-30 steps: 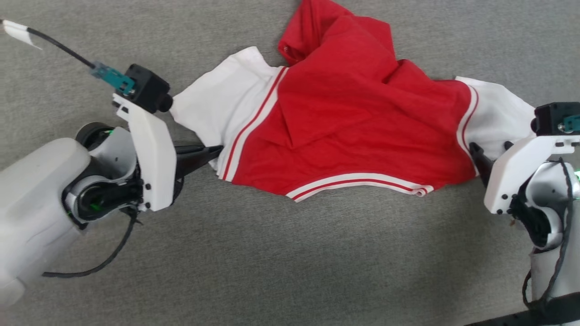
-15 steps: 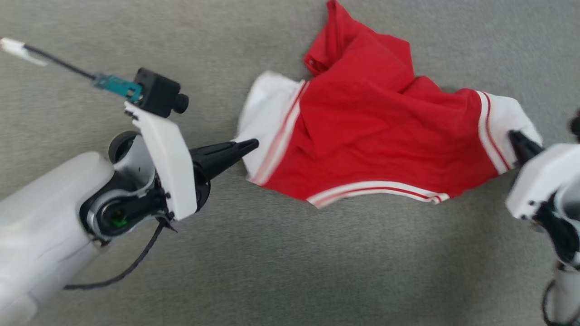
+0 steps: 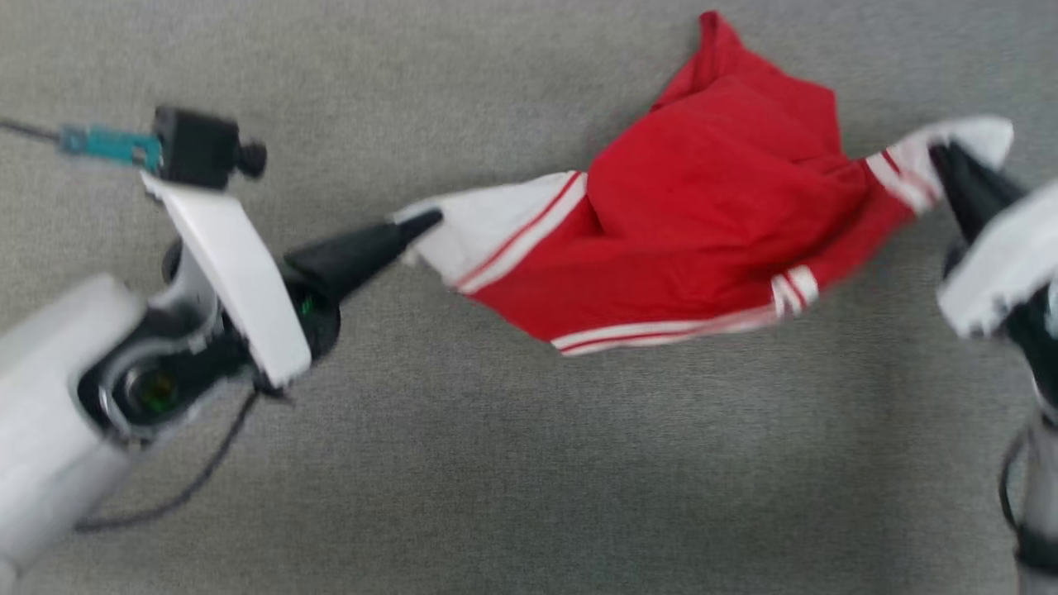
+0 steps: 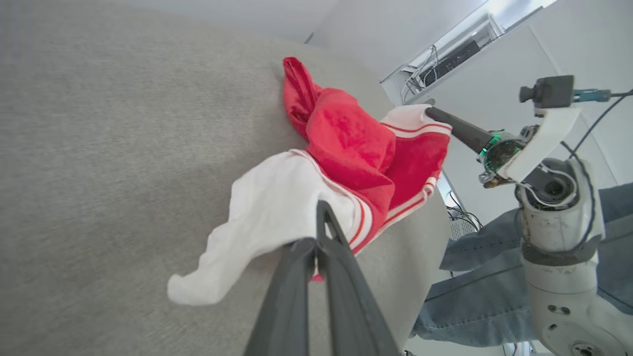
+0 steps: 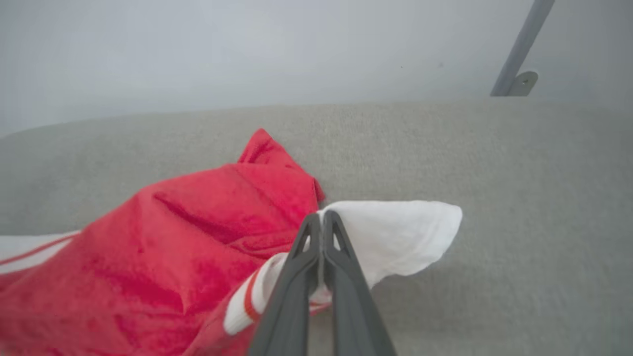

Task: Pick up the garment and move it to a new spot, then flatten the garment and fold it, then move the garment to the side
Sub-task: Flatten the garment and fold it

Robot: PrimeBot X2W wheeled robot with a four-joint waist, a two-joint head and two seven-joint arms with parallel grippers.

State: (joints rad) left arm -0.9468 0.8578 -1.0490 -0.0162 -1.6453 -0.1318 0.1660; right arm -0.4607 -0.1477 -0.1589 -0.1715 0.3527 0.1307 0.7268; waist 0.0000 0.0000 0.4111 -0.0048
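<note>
1. Surface (image 3: 496, 463): grey, cloth-textured. The near part is bare, and it runs on past the garment.

2. Left fingers (image 3: 420, 221): dark, long, pressed together with no gap. They pinch the edge of a white sleeve end, and in the left wrist view (image 4: 321, 210) the loose cloth droops below the pinch.

3. Right fingers (image 3: 944, 155): closed tight on the other white sleeve end. In the right wrist view (image 5: 322, 216) the tips meet over the cloth just beside its striped trim. In the left wrist view they show at the garment's far side (image 4: 431, 111).

4. Garment (image 3: 711, 223): red shirt with white sleeve ends and white-and-red stripe trim. It hangs slung between the two sets of fingers, over the far right part of the surface, with its body bunched and sagging in the middle. A red point reaches farthest back (image 5: 259, 143) and seems to lie on the surface. Whether the striped hem touches down cannot be told, as the head view is blurred.

5. Person (image 4: 474, 257): jeans-clad legs, beyond the surface's edge behind the right arm.

6. Bracket (image 5: 523, 81): grey metal with a slanting rod, on the pale wall.
</note>
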